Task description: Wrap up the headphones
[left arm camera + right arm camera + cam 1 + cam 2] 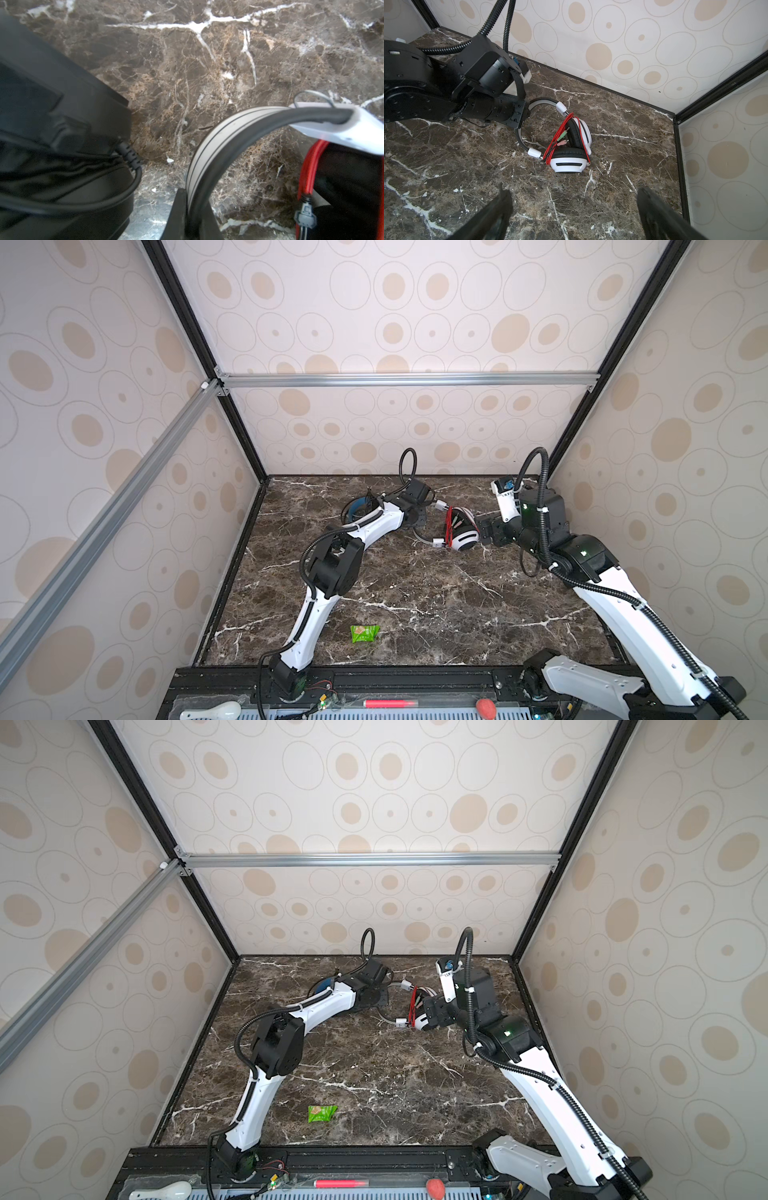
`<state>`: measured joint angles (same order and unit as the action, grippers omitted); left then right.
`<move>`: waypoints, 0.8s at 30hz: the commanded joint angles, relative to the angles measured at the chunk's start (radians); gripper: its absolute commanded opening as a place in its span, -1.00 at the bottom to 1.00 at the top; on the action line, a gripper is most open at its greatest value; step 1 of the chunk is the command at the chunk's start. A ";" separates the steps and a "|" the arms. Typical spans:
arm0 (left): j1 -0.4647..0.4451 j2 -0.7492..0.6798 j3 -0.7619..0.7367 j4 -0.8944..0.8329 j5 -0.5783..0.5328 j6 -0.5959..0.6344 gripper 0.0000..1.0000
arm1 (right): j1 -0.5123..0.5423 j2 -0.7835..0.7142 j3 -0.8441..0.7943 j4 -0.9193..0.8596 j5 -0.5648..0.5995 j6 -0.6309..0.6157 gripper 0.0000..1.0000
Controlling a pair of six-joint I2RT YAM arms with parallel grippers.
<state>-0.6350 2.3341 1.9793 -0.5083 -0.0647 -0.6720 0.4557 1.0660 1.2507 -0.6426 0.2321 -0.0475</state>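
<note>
Colour rundown from where I sit: the tabletop [415, 605] is dark brown marble with white veins all over. The walls [415, 302] are cream with tan ovals and thin grey ring outlines. The white headset [569, 166] has black cushions and a black slot on the cup, and its headband [207, 149] is light grey with thin black stripes. Its cable [558, 135] is bright red, with a green plug [563, 133] and a pink plug [561, 143]. The black headset [62, 124] is black, cord included, apart from a blue inner band [354, 506]. There's a bright green packet [364, 633] too. My left arm [309, 624] is a white shell with black joints, same as my right.
</note>
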 commanded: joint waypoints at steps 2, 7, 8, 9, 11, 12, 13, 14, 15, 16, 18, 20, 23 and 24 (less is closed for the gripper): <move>-0.002 0.002 -0.005 0.056 0.007 -0.048 -0.66 | -0.008 -0.031 -0.011 0.008 0.024 -0.001 0.92; -0.008 -0.019 -0.002 0.056 -0.008 -0.039 -0.23 | -0.011 -0.049 -0.024 0.009 0.035 -0.002 0.92; -0.008 -0.026 0.001 0.055 -0.013 -0.033 -0.16 | -0.010 -0.053 -0.027 0.009 0.039 -0.002 0.92; -0.007 -0.032 0.005 0.053 -0.018 -0.025 -0.10 | -0.009 -0.057 -0.030 0.010 0.043 -0.002 0.92; -0.008 -0.043 0.019 0.041 -0.023 -0.010 0.02 | -0.011 -0.065 -0.036 0.012 0.056 -0.003 0.92; -0.008 -0.050 0.029 0.036 -0.022 0.003 0.08 | -0.012 -0.069 -0.039 0.012 0.066 -0.003 0.92; -0.010 -0.059 0.036 0.034 -0.018 0.017 0.12 | -0.012 -0.073 -0.041 0.010 0.072 -0.002 0.92; -0.013 -0.072 0.045 0.027 -0.018 0.032 0.17 | -0.012 -0.076 -0.044 0.007 0.082 -0.002 0.92; -0.017 -0.091 0.050 0.024 -0.016 0.052 0.25 | -0.012 -0.082 -0.052 0.006 0.089 0.000 0.92; -0.021 -0.112 0.051 0.018 -0.017 0.066 0.38 | -0.011 -0.087 -0.061 0.006 0.097 0.004 0.93; -0.038 -0.181 0.031 0.006 -0.038 0.107 0.55 | -0.014 -0.098 -0.091 0.009 0.115 0.019 0.98; -0.052 -0.279 -0.042 0.038 -0.056 0.144 0.62 | -0.015 -0.103 -0.123 0.019 0.136 0.041 0.99; -0.063 -0.472 -0.214 0.124 -0.066 0.185 0.75 | -0.021 -0.120 -0.195 0.075 0.158 0.073 0.99; -0.063 -0.535 -0.269 0.134 -0.075 0.202 0.80 | -0.024 -0.129 -0.224 0.103 0.164 0.081 0.99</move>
<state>-0.6865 1.9720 1.7805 -0.4381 -0.0967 -0.5472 0.4442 0.9600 1.0794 -0.6018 0.3508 -0.0093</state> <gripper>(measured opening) 0.885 0.996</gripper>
